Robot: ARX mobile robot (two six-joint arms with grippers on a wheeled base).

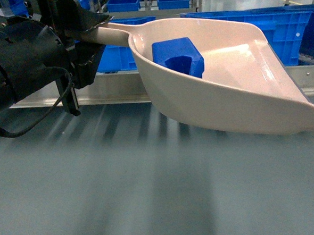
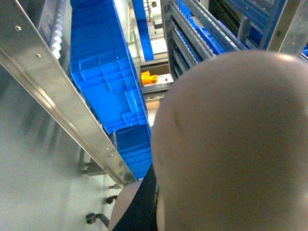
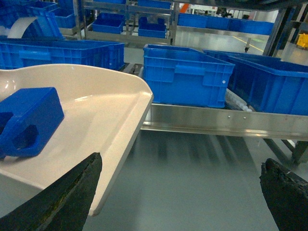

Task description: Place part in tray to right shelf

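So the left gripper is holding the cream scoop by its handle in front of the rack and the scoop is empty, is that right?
Not quite. The left gripper does hold the cream scoop by its handle in front of the rack, but the scoop is not empty: the small blue part lies inside it, as the head and right wrist views show.

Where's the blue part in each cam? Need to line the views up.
Head: the part sits upper centre, inside the tray.
Left wrist: not in view; only the tray's pale underside fills the right.
Right wrist: far left, lying in the tray.
Shared landmark: the steel front rail of the right shelf.
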